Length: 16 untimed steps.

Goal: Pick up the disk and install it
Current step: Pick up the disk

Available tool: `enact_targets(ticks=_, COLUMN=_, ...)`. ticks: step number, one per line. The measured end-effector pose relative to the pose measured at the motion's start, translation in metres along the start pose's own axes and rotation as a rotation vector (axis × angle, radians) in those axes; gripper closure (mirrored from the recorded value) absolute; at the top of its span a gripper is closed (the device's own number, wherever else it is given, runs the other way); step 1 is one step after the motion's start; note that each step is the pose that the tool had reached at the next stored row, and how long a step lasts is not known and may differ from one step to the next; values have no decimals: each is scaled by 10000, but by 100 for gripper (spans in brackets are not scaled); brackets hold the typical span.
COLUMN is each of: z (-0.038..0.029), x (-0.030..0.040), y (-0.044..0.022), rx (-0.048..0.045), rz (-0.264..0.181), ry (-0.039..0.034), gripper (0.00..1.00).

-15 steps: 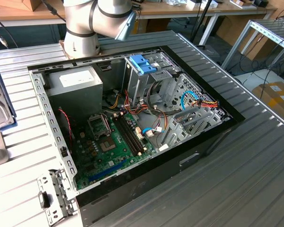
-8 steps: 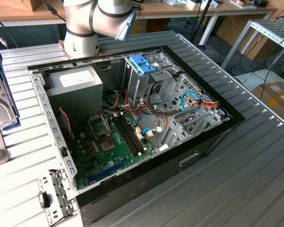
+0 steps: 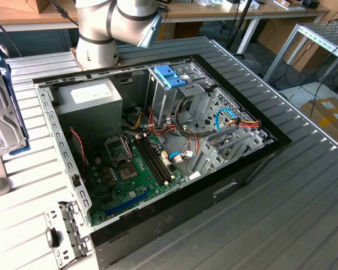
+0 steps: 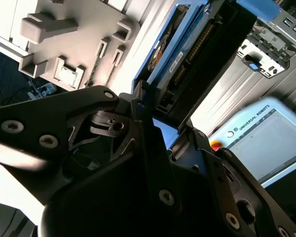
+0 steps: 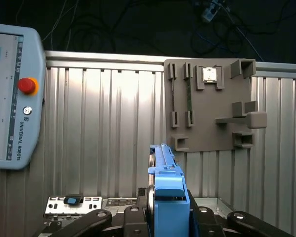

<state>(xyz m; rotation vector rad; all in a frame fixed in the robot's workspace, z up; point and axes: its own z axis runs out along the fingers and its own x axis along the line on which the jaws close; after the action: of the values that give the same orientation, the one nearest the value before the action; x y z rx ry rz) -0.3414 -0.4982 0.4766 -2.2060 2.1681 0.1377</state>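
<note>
Disk [image 5: 166, 195] gripped by its broad faces, at the exterior view's left, outside the case [image 3: 48, 121].
The gripper [image 5: 166, 219] has its fingers closed against the disk's broad faces, holding it across its thickness so that, I judge, the flat body can slide into the cage [image 3: 183, 98] at the exterior view's upper middle. The pads are hidden behind the linkage, the exterior view's left edge cuts off most of the disk, and the cage's slot is hard to make out.

Silver-grey arm [image 3: 96, 31] with blue-grey joint cap [image 3: 150, 32]; black pincer [image 5: 168, 217] with screws [image 4: 166, 197].
</note>
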Motion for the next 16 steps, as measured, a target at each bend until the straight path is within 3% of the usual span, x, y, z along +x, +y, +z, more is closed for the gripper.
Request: enact_targets(ticks=16, z=-8, x=53, y=-134, rx=0, rz=0, ry=-1, gripper=63)
